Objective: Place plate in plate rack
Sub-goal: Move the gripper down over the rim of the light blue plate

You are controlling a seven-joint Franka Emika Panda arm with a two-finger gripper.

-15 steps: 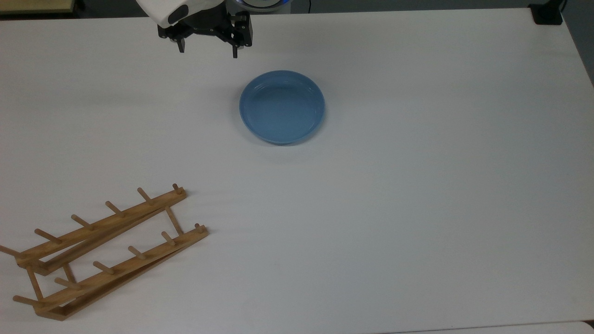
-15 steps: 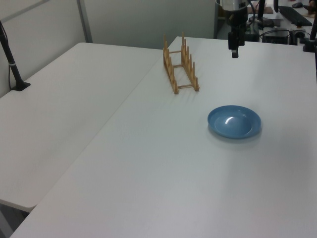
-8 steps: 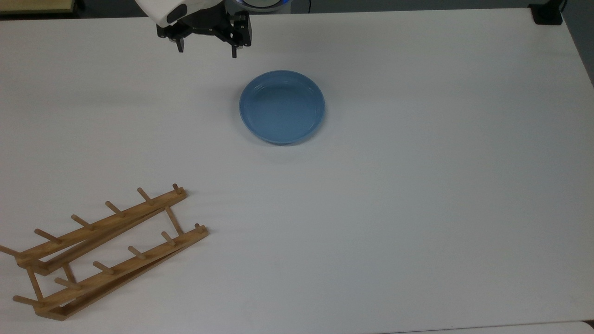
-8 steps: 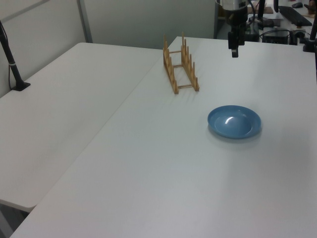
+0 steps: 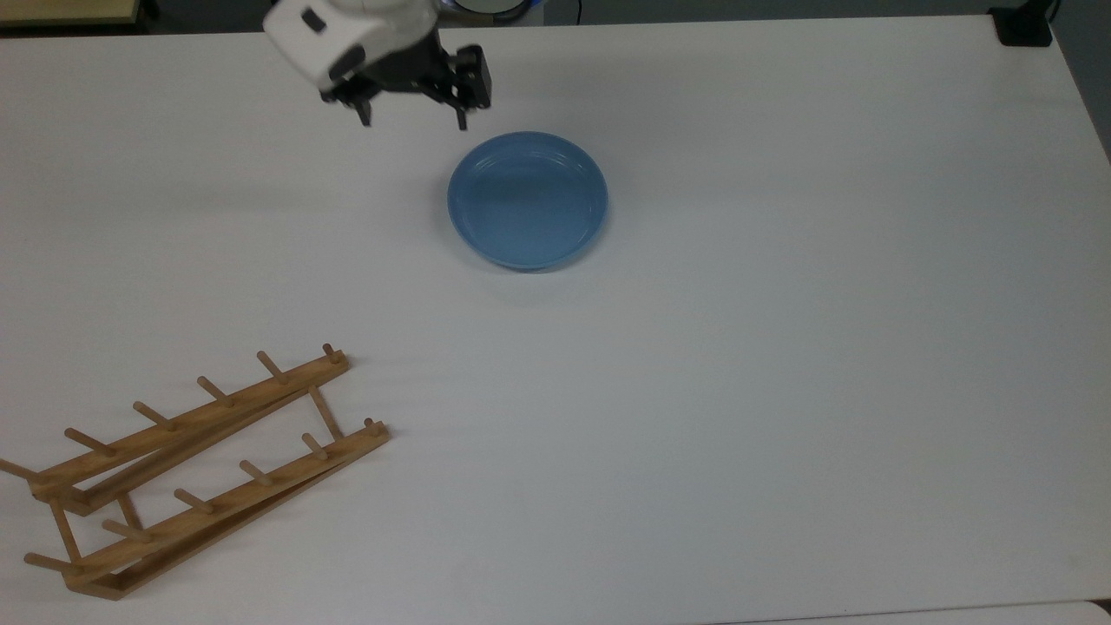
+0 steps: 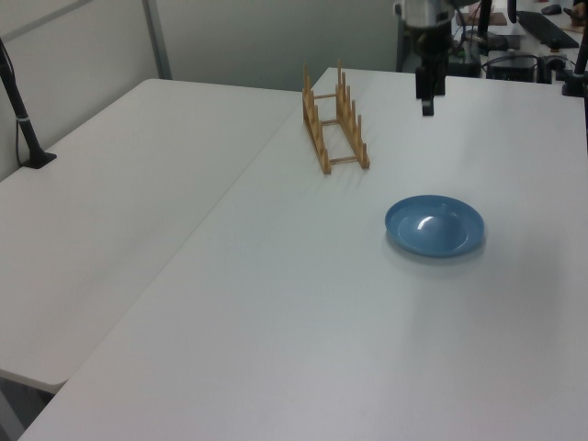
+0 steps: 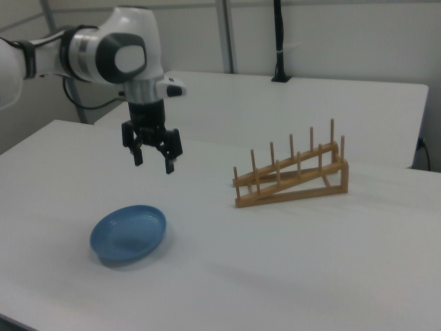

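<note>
Top view: plate (image 5: 527, 200) flat on table (image 5: 781, 347), nearer far edge; gripper (image 5: 411, 120) just beside rim, fingers spread, holding nothing. Plate rack (image 5: 195, 473) at near-left corner.
Left view: gripper (image 6: 426, 106) above table, well apart from plate (image 6: 435, 226).
Right view: fingers (image 7: 169, 164) released; plate rack (image 7: 293, 176) upright.

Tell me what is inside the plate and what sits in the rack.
The plate holds nothing; its blue inside is bare, flat on the white table. The plate rack carries nothing between its pegs. The open gripper hangs above the table beside the plate.
</note>
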